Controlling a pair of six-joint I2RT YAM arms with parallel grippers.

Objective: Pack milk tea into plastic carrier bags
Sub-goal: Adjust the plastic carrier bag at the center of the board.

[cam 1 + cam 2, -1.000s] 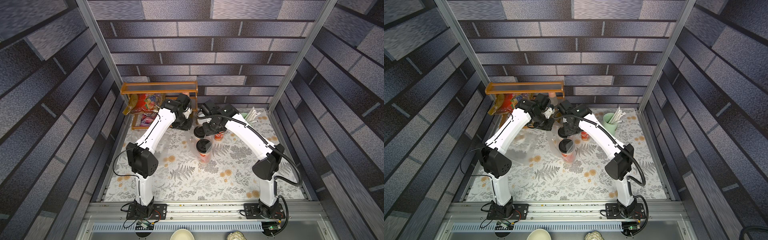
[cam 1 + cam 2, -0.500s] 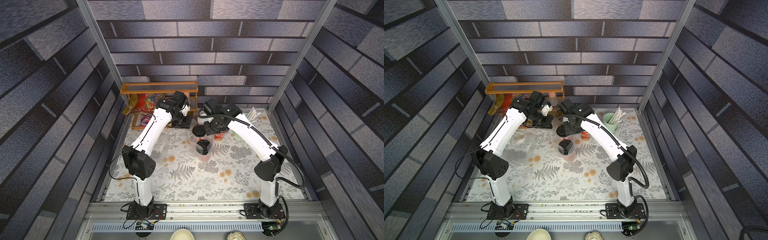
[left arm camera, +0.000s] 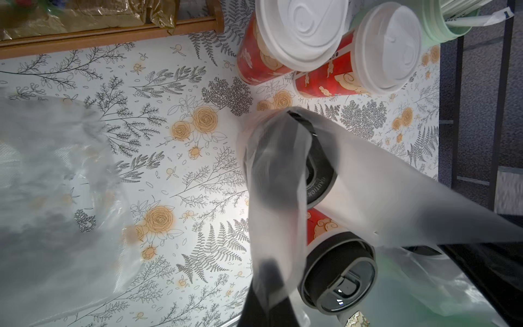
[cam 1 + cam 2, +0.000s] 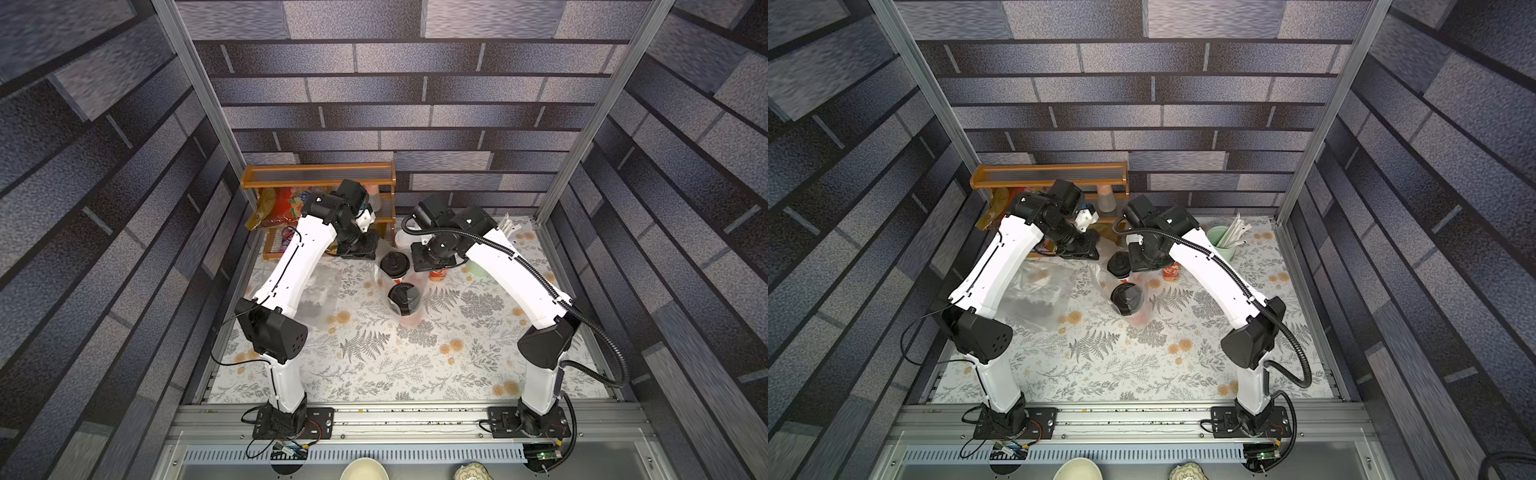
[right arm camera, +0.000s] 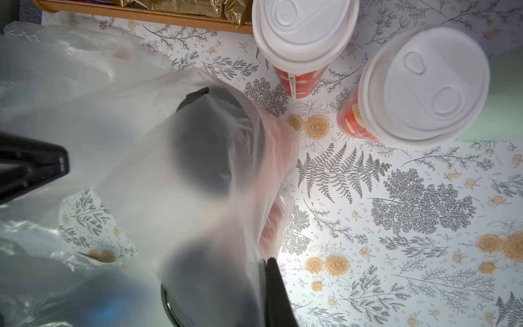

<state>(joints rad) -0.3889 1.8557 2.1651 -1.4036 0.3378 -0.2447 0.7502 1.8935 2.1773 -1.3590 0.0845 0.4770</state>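
Observation:
Two black-lidded red milk tea cups [image 4: 404, 297] [image 4: 394, 264] stand inside one clear plastic carrier bag [image 3: 368, 198] at the middle back of the table, and they show in both top views [image 4: 1127, 298]. My left gripper [image 3: 266, 300] is shut on one handle loop of that bag and holds it up over the cups. My right gripper [image 5: 263, 297] is shut on the bag's opposite handle, and film [image 5: 141, 141] veils both black lids. Two white-lidded milk tea cups [image 3: 302, 31] [image 3: 390, 48] stand outside the bag, farther back. A second carrier bag [image 4: 320, 291] lies flat under my left arm.
A wooden shelf [image 4: 318, 178] with foil snack packets [image 4: 282, 208] stands at the back left, close behind my left wrist. A pale green cup of straws [image 4: 1223, 241] sits at the back right. The enclosure's metal posts and wall panels close in the table's sides.
My left arm has drawn a little to the left and back, pulling its handle with it. The right arm has moved a little to the right. Both bagged cups stay in place.

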